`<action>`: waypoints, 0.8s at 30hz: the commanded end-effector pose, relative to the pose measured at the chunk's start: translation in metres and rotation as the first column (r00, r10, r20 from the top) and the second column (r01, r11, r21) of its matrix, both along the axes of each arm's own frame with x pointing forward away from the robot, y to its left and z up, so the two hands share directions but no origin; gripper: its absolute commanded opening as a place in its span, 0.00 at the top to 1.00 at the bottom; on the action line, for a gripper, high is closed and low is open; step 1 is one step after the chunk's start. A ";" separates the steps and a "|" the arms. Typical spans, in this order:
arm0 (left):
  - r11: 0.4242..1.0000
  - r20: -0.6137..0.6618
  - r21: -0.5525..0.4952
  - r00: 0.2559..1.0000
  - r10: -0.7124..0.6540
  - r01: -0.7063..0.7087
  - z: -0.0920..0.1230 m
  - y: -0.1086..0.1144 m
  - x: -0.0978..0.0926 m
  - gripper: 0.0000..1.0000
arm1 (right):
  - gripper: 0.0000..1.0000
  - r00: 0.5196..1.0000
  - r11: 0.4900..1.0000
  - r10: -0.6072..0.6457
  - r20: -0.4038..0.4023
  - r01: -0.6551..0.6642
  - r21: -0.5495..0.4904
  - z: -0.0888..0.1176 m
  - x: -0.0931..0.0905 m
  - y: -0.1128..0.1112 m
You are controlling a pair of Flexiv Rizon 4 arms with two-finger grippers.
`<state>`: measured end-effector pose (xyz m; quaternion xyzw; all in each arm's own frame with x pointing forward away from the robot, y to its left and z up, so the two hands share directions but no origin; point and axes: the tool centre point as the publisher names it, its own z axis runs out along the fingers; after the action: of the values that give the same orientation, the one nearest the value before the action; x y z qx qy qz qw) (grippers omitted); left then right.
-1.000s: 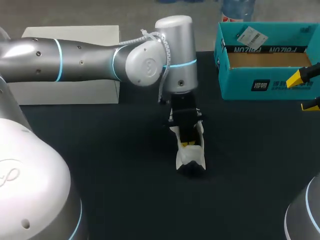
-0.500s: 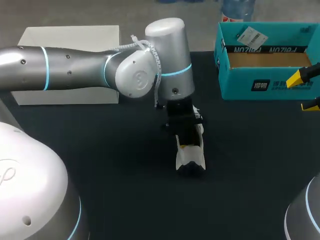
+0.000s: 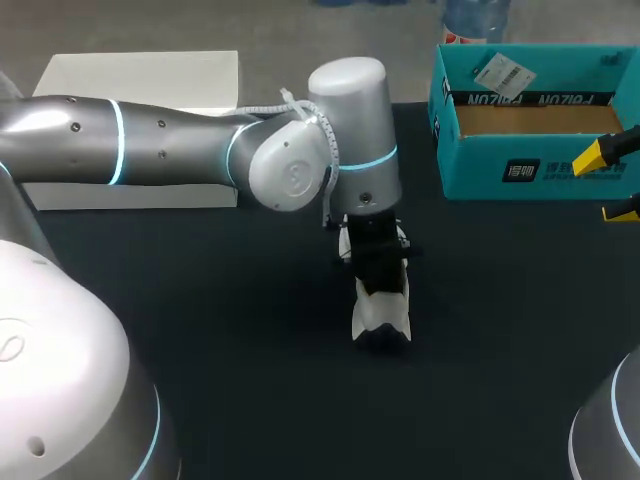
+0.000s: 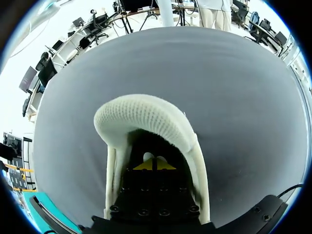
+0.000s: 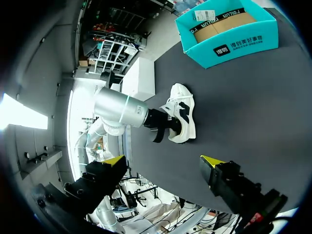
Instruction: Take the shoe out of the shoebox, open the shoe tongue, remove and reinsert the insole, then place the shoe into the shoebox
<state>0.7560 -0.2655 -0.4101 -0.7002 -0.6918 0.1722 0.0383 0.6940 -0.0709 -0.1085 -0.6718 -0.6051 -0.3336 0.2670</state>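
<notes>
Shoe (image 3: 381, 315) is out of the shoebox (image 3: 540, 160) and sits upright on the black table (image 3: 200, 330), well apart from the shoebox, nearer the robot and over to its left-arm side. The shoebox is open and looks empty, so step one is done.

Left gripper (image 4: 155, 165) is down inside the shoe's opening, fingers pointing toward the heel. In the left wrist view the mesh upper (image 4: 146, 117) arches over the yellow tips. The tips are pressed together. I can't see whether a thin insole edge is pinched between them (dark in there, no insole visible). Reaching in that deep only makes sense for the insole step, so my read is a pull or a re-seat. The frames don't settle which.

Right gripper (image 3: 610, 183) is parked just in front of the shoebox's front wall, off toward its right end. Its fingers are spread wide with nothing between them, confirmed in its own wrist view (image 5: 163, 161). It's probably staged there clear of the left arm, ready for the put-back.

White box (image 3: 140, 75) sits well apart from the shoebox, across the table behind the left arm, and isn't involved.

Risk: nothing braces the shoe, so any pull could drag it.
</notes>
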 end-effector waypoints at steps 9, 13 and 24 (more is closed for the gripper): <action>0.996 0.042 0.011 0.996 -0.084 0.084 0.035 0.004 -0.006 1.00 | 0.00 1.000 1.000 -0.001 -0.001 0.001 -0.001 0.000 0.000 0.000; 0.995 0.028 -0.009 0.995 -0.094 0.095 0.040 0.000 -0.011 1.00 | 0.00 1.000 1.000 -0.001 -0.001 0.001 -0.001 0.000 0.000 0.000; 0.995 -0.005 0.039 0.996 -0.088 0.089 0.003 -0.010 -0.016 1.00 | 0.00 1.000 1.000 -0.001 -0.001 0.001 -0.001 0.000 0.000 0.000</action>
<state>0.7363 -0.2632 -0.3935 -0.7306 -0.6621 0.1583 0.0538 0.6940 -0.0709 -0.1084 -0.6717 -0.6052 -0.3336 0.2669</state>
